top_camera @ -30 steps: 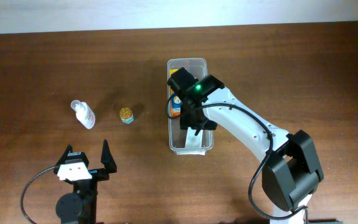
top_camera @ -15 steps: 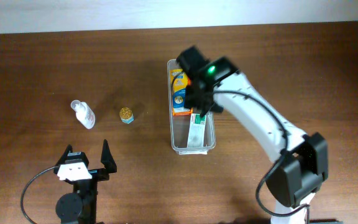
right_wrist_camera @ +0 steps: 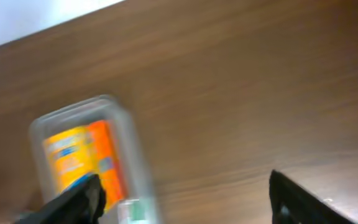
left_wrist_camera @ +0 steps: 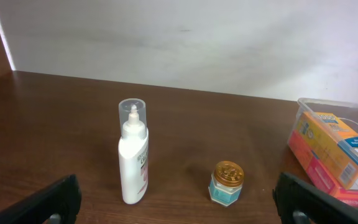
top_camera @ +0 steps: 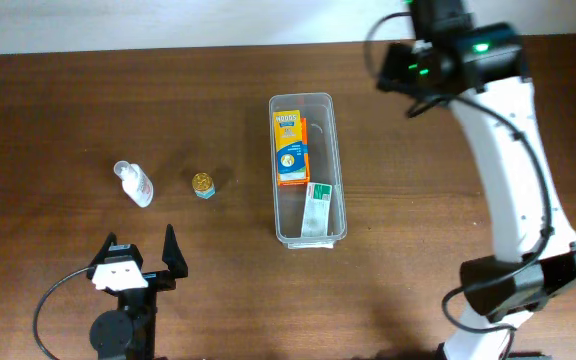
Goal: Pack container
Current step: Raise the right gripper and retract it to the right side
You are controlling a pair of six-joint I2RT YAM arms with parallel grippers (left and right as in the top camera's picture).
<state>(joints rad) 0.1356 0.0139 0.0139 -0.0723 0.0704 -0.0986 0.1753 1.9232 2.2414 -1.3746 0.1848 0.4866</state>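
The clear container (top_camera: 328, 130) lies lengthwise at the table's middle. An orange box (top_camera: 290, 148) lies in its far half and a white and green box (top_camera: 318, 210) in its near half. My right gripper (top_camera: 396, 68) hangs high at the back right, away from the container, open and empty. Its blurred wrist view shows the container (right_wrist_camera: 126, 124) and the orange box (right_wrist_camera: 82, 162) at the left, and bare table between the spread right gripper (right_wrist_camera: 185, 199) fingers. My left gripper (top_camera: 140, 250) rests open at the front left, and in its own view the left gripper (left_wrist_camera: 179, 205) holds nothing.
A white bottle (top_camera: 134, 184) and a small gold-lidded jar (top_camera: 203, 185) stand on the table left of the container. The left wrist view shows the bottle (left_wrist_camera: 133, 155), the jar (left_wrist_camera: 227, 182) and the container's end (left_wrist_camera: 309, 106) ahead. A pale wall runs behind the table.
My right gripper opened, left the white and green box in the container's near half, then rose and swung to the back right. The left arm has not moved.
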